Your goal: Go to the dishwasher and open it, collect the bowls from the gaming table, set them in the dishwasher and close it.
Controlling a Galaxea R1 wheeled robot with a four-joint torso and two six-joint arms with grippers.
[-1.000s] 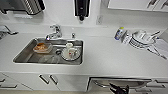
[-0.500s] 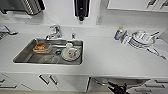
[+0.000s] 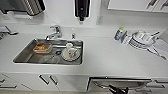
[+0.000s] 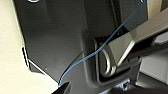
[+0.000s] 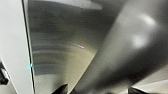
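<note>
1. Where the counter's front edge meets the cabinets, the dishwasher (image 3: 120, 83) sits below the worktop, right of the sink; its brushed steel door appears tipped slightly out at the top, so the opening step is judged to be in hand.
2. Close against that door, a dark gripper (image 3: 117, 89) reaches in at the lower edge of the head view, probably the right one, placed to pull the door; how far its claw is parted, and whether it has hold of anything, cannot be told.
3. Seen from the right wrist, the door (image 5: 62, 50) is a smooth, faintly streaked metal sheet beside a white cabinet panel (image 5: 15, 45).
4. Left of the appliance, white cabinet doors (image 3: 50, 81) carry slim bar handles.
5. Above, the steel sink (image 3: 25, 56) is a shallow rounded rectangle holding a plate with cups (image 3: 71, 53) and a clear tub (image 3: 42, 47) of something orange, with a chrome tap (image 3: 55, 32) behind.
6. On the matte white counter (image 3: 105, 53), stacked plates (image 3: 142, 40) and a bottle (image 3: 119, 33) stand to the right.
7. From the left wrist, a blue cable (image 4: 100, 48) crosses dark robot parts.
</note>
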